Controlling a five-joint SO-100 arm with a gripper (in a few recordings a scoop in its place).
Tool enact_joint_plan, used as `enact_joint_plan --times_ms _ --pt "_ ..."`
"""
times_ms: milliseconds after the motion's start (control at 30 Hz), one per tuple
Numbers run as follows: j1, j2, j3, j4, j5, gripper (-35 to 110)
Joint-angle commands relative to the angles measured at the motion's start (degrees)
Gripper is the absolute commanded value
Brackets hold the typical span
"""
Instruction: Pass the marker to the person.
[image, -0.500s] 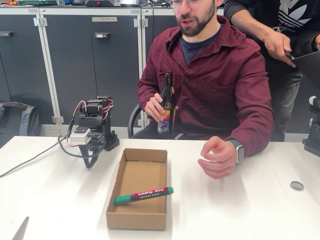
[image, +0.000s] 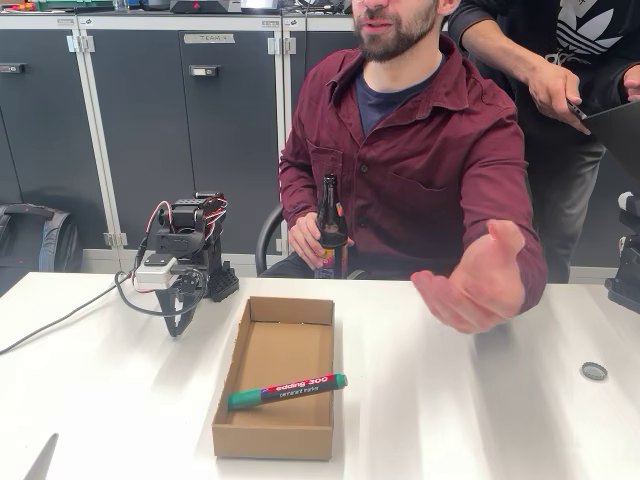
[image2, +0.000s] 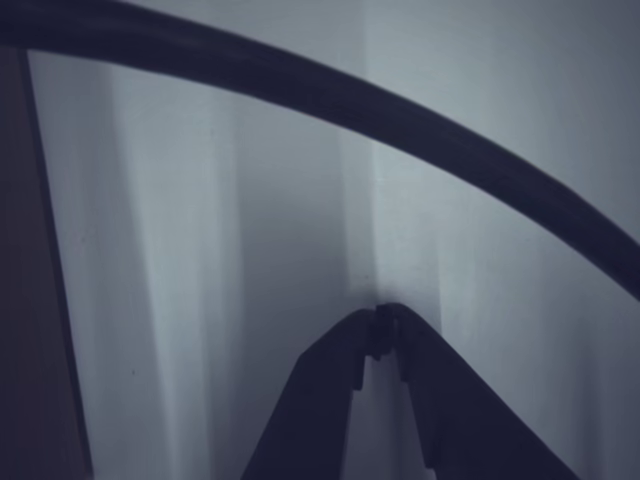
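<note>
The task has not started: the claw (image: 180, 325), tips pressed together, rests folded at centre left. The marker (image: 286, 390) lies across the cardboard tray (image: 228, 400), lower centre. Next, the claw must spread and reach it, while the person (image: 420, 170) offers an open hand (image: 478, 285).

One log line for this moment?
gripper: shut, empty, on table | marker: across box | person's hand: open, raised

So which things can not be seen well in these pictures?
- The person: upper face cut off by the top edge of the fixed view.
- The bottle: its base is hidden behind the table edge.
- The small round thing: too small to identify.
- The marker: small print unreadable.
- The claw: dim, tips meeting.
</note>
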Motion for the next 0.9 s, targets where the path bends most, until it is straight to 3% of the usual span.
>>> enact_joint_plan --times_ms 0,267,567,867 --pt "0.18 0.7 1.32 -0.44 -0.09 -5" --pt "0.26 -8.79 -5.1 -5.89 0.0 -5" --pt "-3.78 -38.23 -41.13 -5.8 7.12 -5" --pt "-13.97 -57.66 -70.84 3.16 7.91 -5"
